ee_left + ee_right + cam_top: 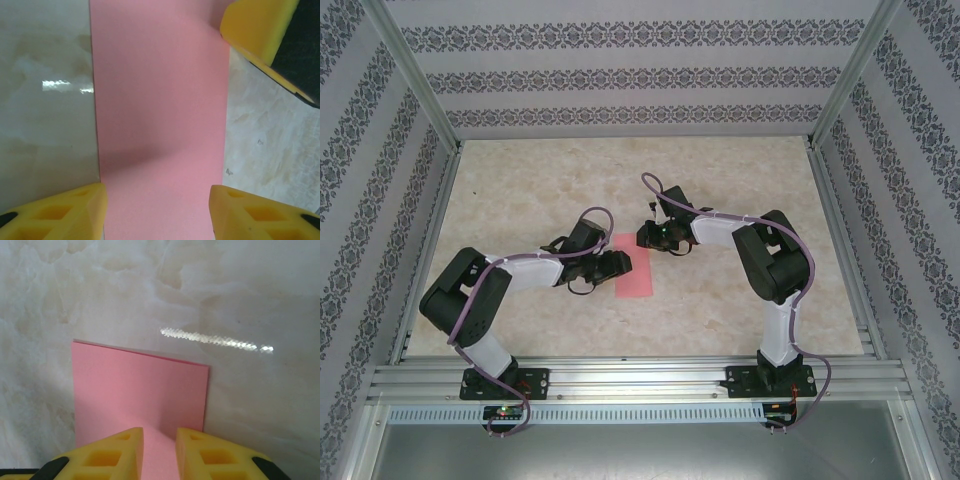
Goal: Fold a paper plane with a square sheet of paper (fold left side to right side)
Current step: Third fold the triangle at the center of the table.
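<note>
two grippers hang over the square sheet of paper [633, 282], folded narrow and flat on the table [740, 310]. we see the left gripper [157, 202] spread wide astride it, the right gripper [159, 440] barely parted, neither gripping it.

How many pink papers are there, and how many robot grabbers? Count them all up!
Pink paper: 1
Grippers: 2, the left gripper and the right gripper
Total: 3
</note>
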{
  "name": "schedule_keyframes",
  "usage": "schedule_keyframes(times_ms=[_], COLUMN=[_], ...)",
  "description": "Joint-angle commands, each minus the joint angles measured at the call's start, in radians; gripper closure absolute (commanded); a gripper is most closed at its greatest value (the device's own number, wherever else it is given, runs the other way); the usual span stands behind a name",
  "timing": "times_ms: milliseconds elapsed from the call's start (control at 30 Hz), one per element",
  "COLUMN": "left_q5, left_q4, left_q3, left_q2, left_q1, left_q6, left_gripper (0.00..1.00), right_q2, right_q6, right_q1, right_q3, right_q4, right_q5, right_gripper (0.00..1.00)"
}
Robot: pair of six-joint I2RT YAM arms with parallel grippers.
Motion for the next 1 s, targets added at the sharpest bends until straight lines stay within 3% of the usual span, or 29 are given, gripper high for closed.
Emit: schedule_keyframes(times_ms=[0, 367, 967], left_q5=[-0.004, -0.076, -0.051], left_q4=[-0.056, -0.129, -0.127], left_q3=[0.002, 0.005, 0.07], left_q2=[-0.038, -0.11, -0.002], left_q1=[-0.019, -0.022, -0.024], left_q6=[0.017, -0.015, -0.013], left_gripper=[0.43, 0.37, 0.39], right_q2=[0.036, 0.036, 0.036], right_q6=[-0.001, 0.001, 0.0], right_q1=[-0.009, -0.009, -0.007], right_q3=[-0.02, -0.023, -0.024], right_q4=[-0.01, -0.009, -0.01], right_q5=[0.009, 0.009, 0.006], right_gripper=[0.74, 0.74, 0.74])
